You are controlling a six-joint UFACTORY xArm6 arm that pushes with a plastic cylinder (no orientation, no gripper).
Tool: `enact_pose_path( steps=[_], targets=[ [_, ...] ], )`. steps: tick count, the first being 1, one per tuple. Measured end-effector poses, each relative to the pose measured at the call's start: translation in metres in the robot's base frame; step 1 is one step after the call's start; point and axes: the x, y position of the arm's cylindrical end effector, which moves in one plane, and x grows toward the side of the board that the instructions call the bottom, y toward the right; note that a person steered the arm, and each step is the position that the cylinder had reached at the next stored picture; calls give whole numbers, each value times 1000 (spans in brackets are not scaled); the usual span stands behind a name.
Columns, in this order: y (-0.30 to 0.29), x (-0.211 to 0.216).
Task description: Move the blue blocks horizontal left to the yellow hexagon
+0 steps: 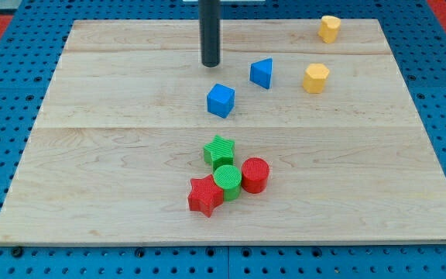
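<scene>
At the view's bottom, nearest the camera, a red star [204, 195] sits at the low left of a tight cluster near the middle of the wooden board [91, 178]. It touches a green cylinder [227, 181], which in turn touches a red cylinder [255, 174] on the view's right and a green star [220, 150] just above it. Farther up the board lie the blue blocks. The blue cube [221, 100] stands alone above the cluster, well apart from the green star. The blue triangular block [262, 73] is up and to the view's right of the cube, near it but not touching. To the view's right of that block, with a clear gap between them, rests the yellow hexagon [316, 78], roughly level with the triangular block and a little higher than the cube. Another yellow block [330, 29], its shape hard to make out, sits near the view's top right, apart from the hexagon. I carry no hand or claw, so nothing opens, closes or grips; my rod comes down from the view's top, and my tip [210, 64] rests on the board just above the blue cube and slightly to its left, apart from it, with the triangular block off to the view's right. My tip touches no block.
</scene>
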Motion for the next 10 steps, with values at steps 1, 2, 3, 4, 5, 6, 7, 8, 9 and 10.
enact_pose_path(
  steps=[1, 2, 3, 4, 5, 6, 7, 8, 9, 10],
  targets=[
    [1, 0],
    [2, 0],
    [52, -17],
    [119, -4],
    [74, -2],
    [46, 10],
    [36, -7],
    [-32, -8],
    [-103, 16],
    [-111, 72]
  ],
)
